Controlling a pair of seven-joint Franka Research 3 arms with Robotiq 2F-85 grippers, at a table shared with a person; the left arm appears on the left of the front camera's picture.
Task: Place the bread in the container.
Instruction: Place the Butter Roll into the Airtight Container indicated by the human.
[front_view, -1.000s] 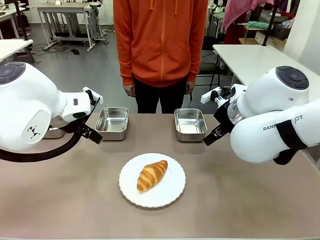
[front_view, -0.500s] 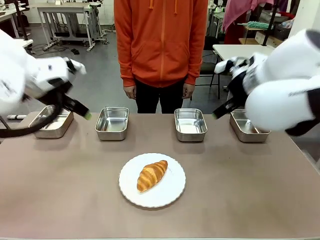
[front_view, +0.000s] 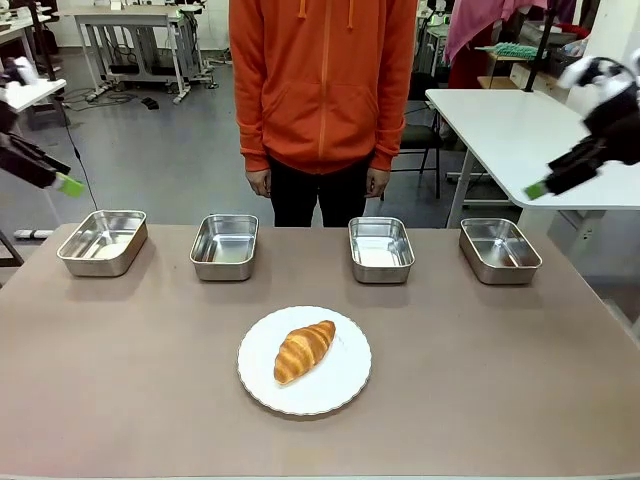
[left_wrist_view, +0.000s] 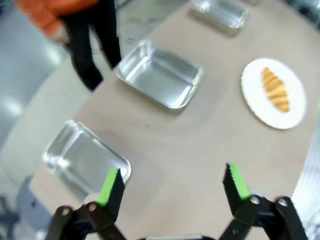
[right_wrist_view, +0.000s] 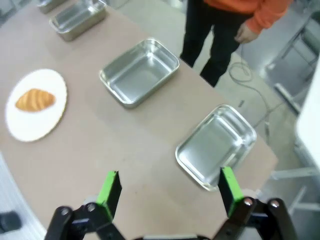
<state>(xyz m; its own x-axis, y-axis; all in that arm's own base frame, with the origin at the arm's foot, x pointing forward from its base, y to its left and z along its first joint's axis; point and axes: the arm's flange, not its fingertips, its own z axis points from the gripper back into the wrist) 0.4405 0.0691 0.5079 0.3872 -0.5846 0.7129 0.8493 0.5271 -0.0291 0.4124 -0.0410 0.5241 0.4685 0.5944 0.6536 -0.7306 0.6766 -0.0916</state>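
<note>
Bread (front_view: 305, 351) lies on the white plate (front_view: 345, 392) at the middle of the table (front_view: 150, 380), nearer my edge. Four metal trays (front_view: 224, 272) line the far edge, seemingly empty. My left claw (left_wrist_view: 172, 182) and right claw (right_wrist_view: 170, 186) hang above the table's left and right ends, fingers spread wide, gripping nothing.

Four rectangular steel containers (front_view: 222, 270) gleam, polished and mirror-smooth. The taupe counter (front_view: 120, 380) looks matt. The round white plate (front_view: 345, 385) is smooth; the golden-brown croissant (front_view: 304, 350) flaky, ridged.
</note>
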